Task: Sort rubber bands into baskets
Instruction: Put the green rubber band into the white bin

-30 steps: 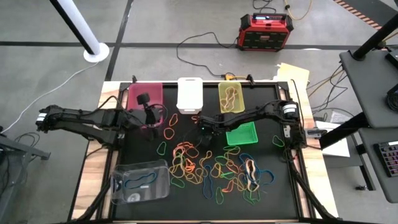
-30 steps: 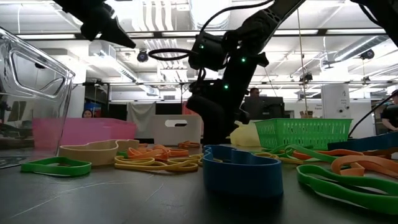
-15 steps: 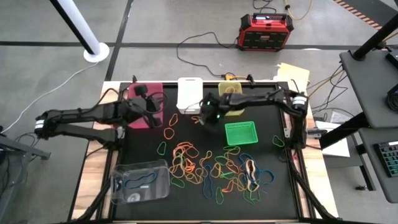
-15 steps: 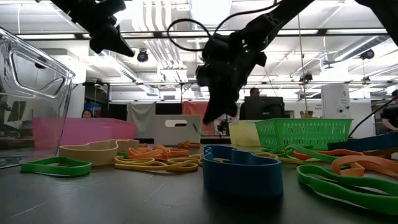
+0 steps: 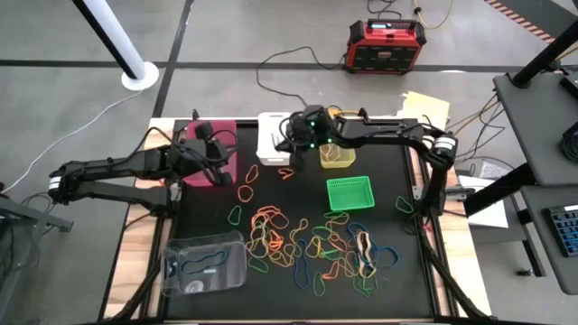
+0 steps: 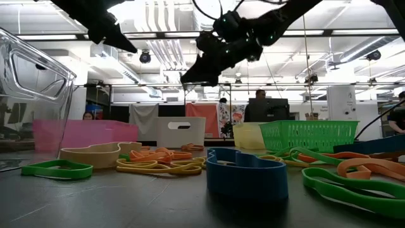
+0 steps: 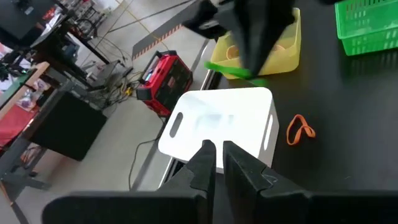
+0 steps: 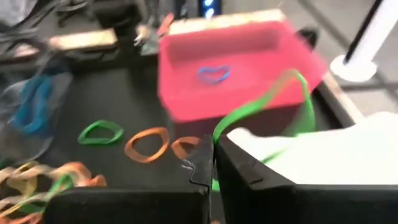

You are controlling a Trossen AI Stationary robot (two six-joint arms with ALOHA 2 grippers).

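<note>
We see the right gripper [image 5: 294, 155] raised over the near edge of the white rectangular plastic basket [image 5: 275, 137], its fingers pinching a thin green rubber band [image 8: 261, 118] that dangles in a loop. The left gripper [image 5: 219, 168] hangs above the magenta-pink plastic basket [image 5: 209, 137], fingers pressed together (nothing held). Many coloured rubber bands [image 5: 312, 248] lie scattered on the black desk [image 5: 397, 289], beside a small green mesh basket [image 5: 349, 194]

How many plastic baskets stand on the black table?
5: magenta-pink basket, white basket and translucent yellow-green basket along the far edge; green mesh basket mid-right; clear basket near-left. None seems hidden.
</note>
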